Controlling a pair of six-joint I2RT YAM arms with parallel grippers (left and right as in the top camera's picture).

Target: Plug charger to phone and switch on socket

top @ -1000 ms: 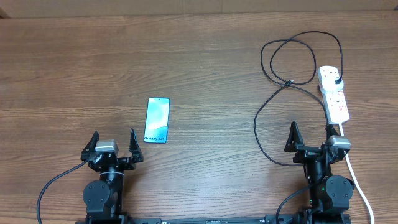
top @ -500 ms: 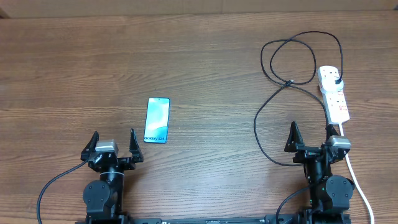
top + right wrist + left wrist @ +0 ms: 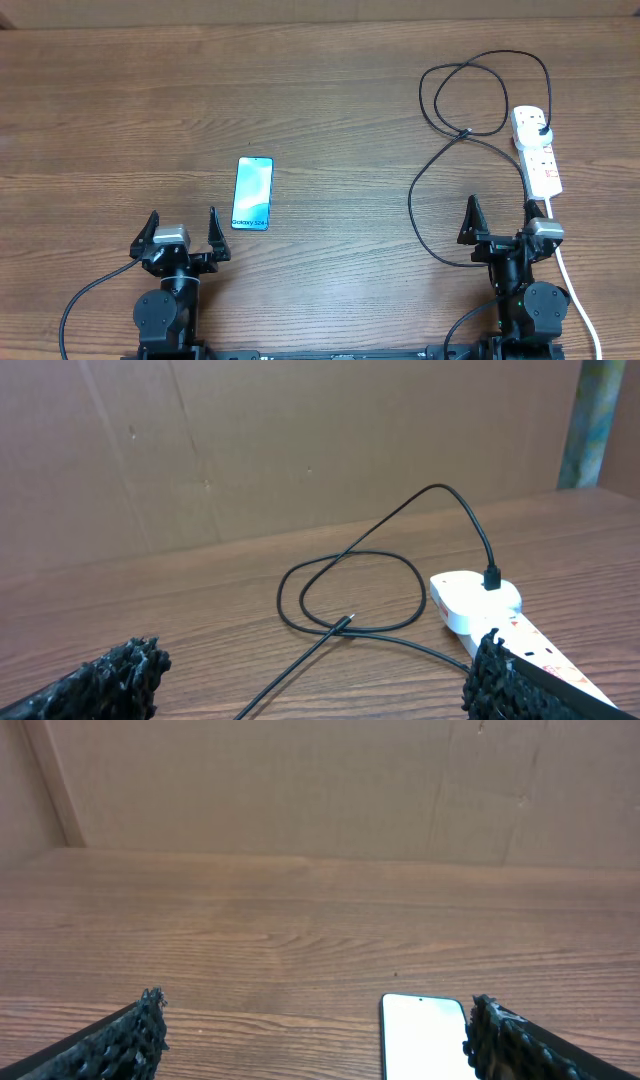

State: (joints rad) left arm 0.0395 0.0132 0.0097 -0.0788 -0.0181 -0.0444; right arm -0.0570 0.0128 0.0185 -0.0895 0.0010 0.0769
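Note:
The phone (image 3: 252, 193) lies flat on the wooden table, blue-teal screen up, just beyond my left gripper (image 3: 182, 231); in the left wrist view it shows as a white screen (image 3: 422, 1038) by the right finger. My left gripper (image 3: 315, 1040) is open and empty. The black charger cable (image 3: 478, 95) loops at the back right, its connector tip (image 3: 346, 621) loose on the table and its plug (image 3: 492, 576) in the white socket strip (image 3: 538, 150). My right gripper (image 3: 500, 222) is open and empty, near the strip's front end (image 3: 520, 635).
The strip's white cord (image 3: 580, 300) runs toward the front edge past my right arm. A brown cardboard wall (image 3: 300, 450) stands behind the table. Bare wood lies between the phone and the cable.

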